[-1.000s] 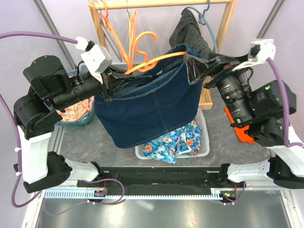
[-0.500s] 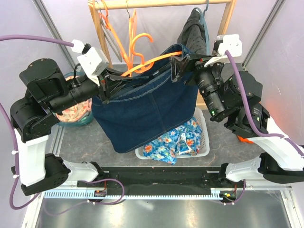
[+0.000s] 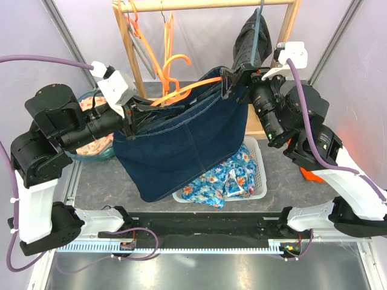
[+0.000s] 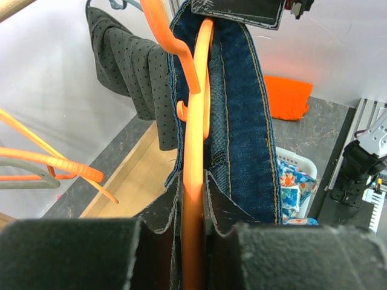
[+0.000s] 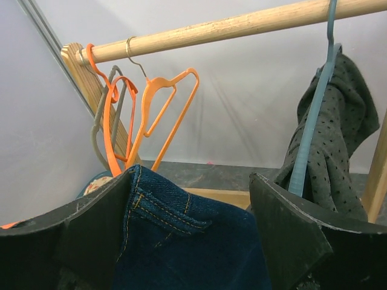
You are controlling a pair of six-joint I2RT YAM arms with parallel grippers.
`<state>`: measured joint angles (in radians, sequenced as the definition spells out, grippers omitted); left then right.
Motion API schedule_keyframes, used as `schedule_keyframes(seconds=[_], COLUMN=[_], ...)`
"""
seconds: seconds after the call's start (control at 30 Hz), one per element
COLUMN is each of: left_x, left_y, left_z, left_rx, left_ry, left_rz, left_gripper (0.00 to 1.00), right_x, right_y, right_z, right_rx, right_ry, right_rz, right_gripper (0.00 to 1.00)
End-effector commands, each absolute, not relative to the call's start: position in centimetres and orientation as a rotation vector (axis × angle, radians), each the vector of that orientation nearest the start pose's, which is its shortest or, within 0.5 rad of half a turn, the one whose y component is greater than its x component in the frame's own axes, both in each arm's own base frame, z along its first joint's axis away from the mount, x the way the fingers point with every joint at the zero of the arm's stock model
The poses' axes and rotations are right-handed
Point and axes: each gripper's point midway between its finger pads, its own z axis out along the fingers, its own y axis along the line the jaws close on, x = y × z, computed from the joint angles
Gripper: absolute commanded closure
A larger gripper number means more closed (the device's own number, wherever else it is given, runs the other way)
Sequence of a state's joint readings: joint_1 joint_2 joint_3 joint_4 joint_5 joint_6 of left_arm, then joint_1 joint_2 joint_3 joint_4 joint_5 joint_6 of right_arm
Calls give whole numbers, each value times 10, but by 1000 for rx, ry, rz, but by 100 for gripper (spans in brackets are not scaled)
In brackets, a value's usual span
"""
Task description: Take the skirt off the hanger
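Observation:
A dark blue denim skirt (image 3: pixel 181 151) hangs on an orange hanger (image 3: pixel 184 89) in front of the rack. My left gripper (image 3: pixel 134 115) is shut on the hanger's left arm; in the left wrist view the orange bar (image 4: pixel 195 151) runs straight between my pads (image 4: pixel 166 208), with the skirt's waistband (image 4: pixel 242 121) draped over it. My right gripper (image 3: pixel 233 81) is open at the skirt's right top corner. In the right wrist view the waistband corner (image 5: pixel 175 235) sits between the wide-spread fingers (image 5: pixel 91 229), resting against the left one.
Behind the skirt, a wooden rail (image 5: pixel 242 24) carries spare orange hangers (image 3: pixel 169 60) and a grey dotted garment (image 3: pixel 249 36) on a blue hanger. A white basket (image 3: pixel 259 181) of floral cloth lies below. A teal bowl (image 3: pixel 91 148) stands at left, an orange cloth (image 3: pixel 309 175) at right.
My right arm has swung left and down, bringing its open jaws around the skirt's right waistband corner. The skirt and hanger have shifted slightly left. The left grip is unchanged.

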<state>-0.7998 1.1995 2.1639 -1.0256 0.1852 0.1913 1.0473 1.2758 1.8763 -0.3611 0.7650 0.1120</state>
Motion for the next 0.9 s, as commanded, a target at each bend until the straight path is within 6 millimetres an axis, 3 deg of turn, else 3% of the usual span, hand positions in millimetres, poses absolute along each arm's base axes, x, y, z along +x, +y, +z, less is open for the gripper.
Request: schedule_keyframes(seconds=[0.0,0.07,0.13,0.17,0.2,0.3,0.4,0.5,0.53,0.6,0.63,0.67,0.7,0.73,0.77,0.87], left_x=[155,155,156,156,156,157,160,164,167,168,169,168,167,169,172,174], left_y=[-200,-200,-201,-200,-201,-202,-205,-209,-211,-215,-219,-220,-222,-224,-227,-233], left_z=[577,578,575,576,575,573,564,549,543,530,526,525,526,524,521,518], left_rx=[853,853,858,857,857,862,890,945,967,1001,1012,1020,1026,1031,1035,1052], left_ry=[1262,1258,1265,1263,1264,1270,1285,1316,1330,1369,1379,1378,1375,1380,1389,1392], left_rz=[-656,-655,-655,-653,-653,-650,-638,-606,-599,-602,-608,-613,-625,-625,-627,-631], left_gripper=[98,98,98,98,98,98,98,98,98,98,98,98,98,98,98,98], right_x=[268,270,271,272,273,275,276,274,270,266,257,260,253,244,233,209], right_y=[227,233,234,238,239,244,250,256,255,273,271,290,298,297,316,330], right_z=[552,544,539,533,530,521,522,536,551,559,586,576,583,603,600,610], right_rx=[-6,-12,-12,-26,-18,-15,-31,-58,-57,-125,-120,-171,-205,-205,-253,-285], right_ry=[1443,1461,1473,1484,1491,1510,1509,1486,1459,1453,1408,1453,1444,1401,1407,1380], right_rz=[486,502,510,517,522,524,539,575,604,663,726,730,768,799,825,872], right_gripper=[15,17,29,39,65,88,93,96,97,98,99,100,100,100,100,100])
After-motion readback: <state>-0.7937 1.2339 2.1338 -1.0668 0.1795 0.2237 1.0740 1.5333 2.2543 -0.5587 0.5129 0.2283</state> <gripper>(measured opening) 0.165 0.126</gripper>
